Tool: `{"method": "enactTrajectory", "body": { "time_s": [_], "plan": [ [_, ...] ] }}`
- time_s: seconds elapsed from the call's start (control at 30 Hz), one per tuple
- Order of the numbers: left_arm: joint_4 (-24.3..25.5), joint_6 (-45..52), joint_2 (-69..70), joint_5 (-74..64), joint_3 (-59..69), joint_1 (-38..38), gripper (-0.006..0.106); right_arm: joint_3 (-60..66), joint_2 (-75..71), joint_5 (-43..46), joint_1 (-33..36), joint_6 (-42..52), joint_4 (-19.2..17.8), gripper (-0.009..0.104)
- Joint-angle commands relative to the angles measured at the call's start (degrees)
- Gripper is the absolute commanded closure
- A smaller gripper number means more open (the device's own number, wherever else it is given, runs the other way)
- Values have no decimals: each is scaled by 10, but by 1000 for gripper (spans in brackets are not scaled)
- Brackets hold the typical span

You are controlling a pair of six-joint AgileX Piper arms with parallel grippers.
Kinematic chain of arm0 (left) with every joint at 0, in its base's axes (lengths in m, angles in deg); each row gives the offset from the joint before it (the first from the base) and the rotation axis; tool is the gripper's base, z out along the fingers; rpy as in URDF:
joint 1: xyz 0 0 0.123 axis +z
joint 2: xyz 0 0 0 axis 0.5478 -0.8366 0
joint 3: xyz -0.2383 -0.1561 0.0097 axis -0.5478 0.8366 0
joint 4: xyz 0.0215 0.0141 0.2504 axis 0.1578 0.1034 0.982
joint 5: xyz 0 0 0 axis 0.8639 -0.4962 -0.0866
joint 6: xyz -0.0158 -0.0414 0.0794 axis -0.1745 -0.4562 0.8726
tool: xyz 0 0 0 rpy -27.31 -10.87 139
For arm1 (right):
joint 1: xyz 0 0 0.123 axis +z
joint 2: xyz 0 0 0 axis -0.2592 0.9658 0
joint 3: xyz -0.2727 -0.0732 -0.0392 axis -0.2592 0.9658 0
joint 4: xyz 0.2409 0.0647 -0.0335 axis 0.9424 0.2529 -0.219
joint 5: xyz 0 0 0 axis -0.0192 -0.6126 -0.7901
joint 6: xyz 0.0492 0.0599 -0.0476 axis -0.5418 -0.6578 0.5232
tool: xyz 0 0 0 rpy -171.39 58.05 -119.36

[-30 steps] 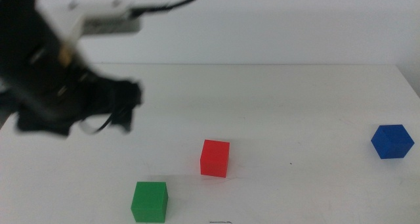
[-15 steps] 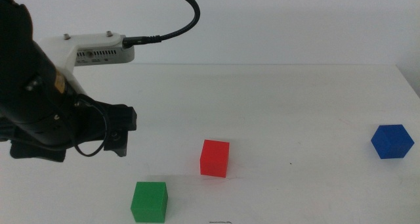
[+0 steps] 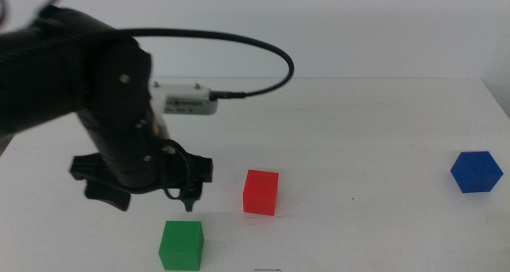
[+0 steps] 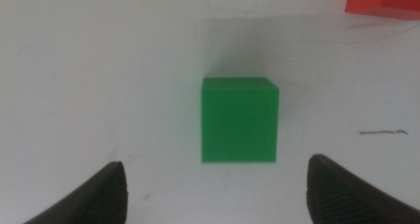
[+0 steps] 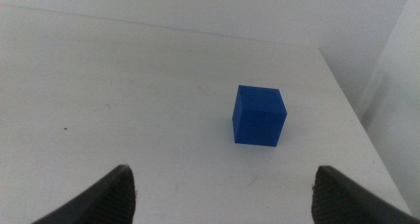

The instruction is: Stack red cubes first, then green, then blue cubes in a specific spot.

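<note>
The green cube point(image 3: 181, 245) sits near the table's front edge, left of centre. The red cube point(image 3: 260, 192) stands just behind and to the right of it. The blue cube point(image 3: 476, 172) rests far to the right. My left arm point(image 3: 119, 128) hangs over the table just behind the green cube. In the left wrist view my left gripper point(image 4: 215, 184) is open, with the green cube point(image 4: 239, 120) centred ahead of the jaws and untouched. A corner of the red cube point(image 4: 387, 0) shows there too. My right gripper point(image 5: 223, 184) is open, short of the blue cube point(image 5: 259, 115).
The table's right edge point(image 5: 341, 112) runs close beside the blue cube. A black cable point(image 3: 263, 57) loops up from the left wrist camera. A thin dark mark point(image 4: 384, 131) lies on the white tabletop beside the green cube.
My left arm has come down, turning its wrist downward, and now hangs just behind the green cube. The cubes have not moved.
</note>
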Motion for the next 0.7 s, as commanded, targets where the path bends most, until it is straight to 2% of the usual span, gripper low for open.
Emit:
{"method": "enactTrajectory", "body": {
  "time_s": [0.0,0.23,0.67],
  "plan": [
    [-9,0,-4,22,-14,-3,7,-10,-11,45,-3,8,-8,13],
    [-21,8,-49,61,0,-2,7,-10,-11,45,-3,8,-8,13],
    [-39,-1,-49,196,96,-2,7,-10,-11,45,-3,8,-8,13]
  ]
}}
